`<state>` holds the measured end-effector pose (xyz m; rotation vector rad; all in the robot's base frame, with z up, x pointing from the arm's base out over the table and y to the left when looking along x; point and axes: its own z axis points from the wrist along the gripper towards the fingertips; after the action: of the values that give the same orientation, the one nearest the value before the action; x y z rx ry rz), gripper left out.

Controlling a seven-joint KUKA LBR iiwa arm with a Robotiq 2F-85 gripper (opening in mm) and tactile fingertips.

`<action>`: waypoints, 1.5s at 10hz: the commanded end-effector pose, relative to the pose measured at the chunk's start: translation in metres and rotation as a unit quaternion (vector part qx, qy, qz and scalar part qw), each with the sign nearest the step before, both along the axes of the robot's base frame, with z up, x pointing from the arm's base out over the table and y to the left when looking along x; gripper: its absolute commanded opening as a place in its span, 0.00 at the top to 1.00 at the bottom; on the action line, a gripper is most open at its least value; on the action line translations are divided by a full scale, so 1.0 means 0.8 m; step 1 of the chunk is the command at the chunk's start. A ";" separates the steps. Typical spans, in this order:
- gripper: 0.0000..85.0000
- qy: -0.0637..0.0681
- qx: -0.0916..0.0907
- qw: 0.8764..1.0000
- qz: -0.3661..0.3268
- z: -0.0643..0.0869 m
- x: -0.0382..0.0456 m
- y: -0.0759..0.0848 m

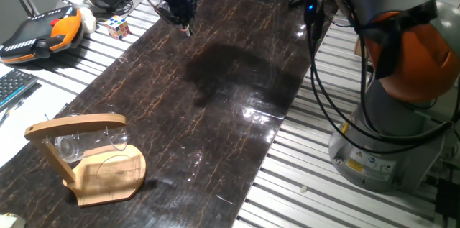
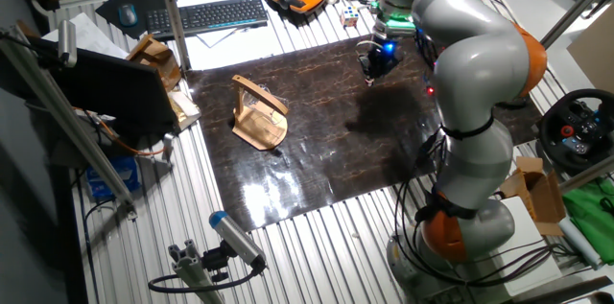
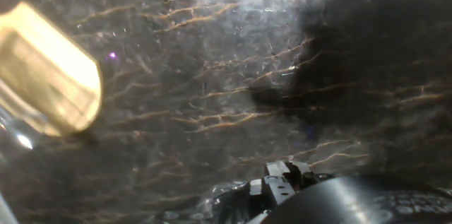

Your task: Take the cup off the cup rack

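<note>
One cup (image 1: pixel 70 146) is hanging sideways under the rack (image 1: pixel 86 157) bar near one tabletop (image 1: pixel 215 113) end, well apart from the claw (image 1: pixel 185 29) hovering at the opposite end, its grip shut.

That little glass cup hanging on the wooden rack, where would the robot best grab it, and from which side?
Probably by its round body, closing across it. The cup hangs under the top bar of the cup rack, beside the slanted post, so the handle seems taken up by a peg. Coming from the open side away from the post looks best. The gripper is far off, above the dark mat.
</note>
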<state>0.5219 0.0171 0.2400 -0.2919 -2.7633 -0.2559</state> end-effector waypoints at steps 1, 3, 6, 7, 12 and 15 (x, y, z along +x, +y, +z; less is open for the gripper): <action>0.98 0.002 -0.002 0.962 -0.272 0.001 0.008 0.013; 0.98 0.013 0.006 0.953 -0.302 -0.008 0.025 0.035; 0.98 0.008 0.001 0.938 -0.346 -0.026 0.036 0.070; 0.98 0.009 0.003 0.934 -0.358 -0.033 0.037 0.079; 0.96 0.027 0.025 0.897 -0.441 -0.062 0.033 0.111; 0.97 0.025 0.020 0.872 -0.488 -0.062 0.033 0.111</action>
<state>0.5481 0.1056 0.1905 -0.9714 -2.5834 -0.3942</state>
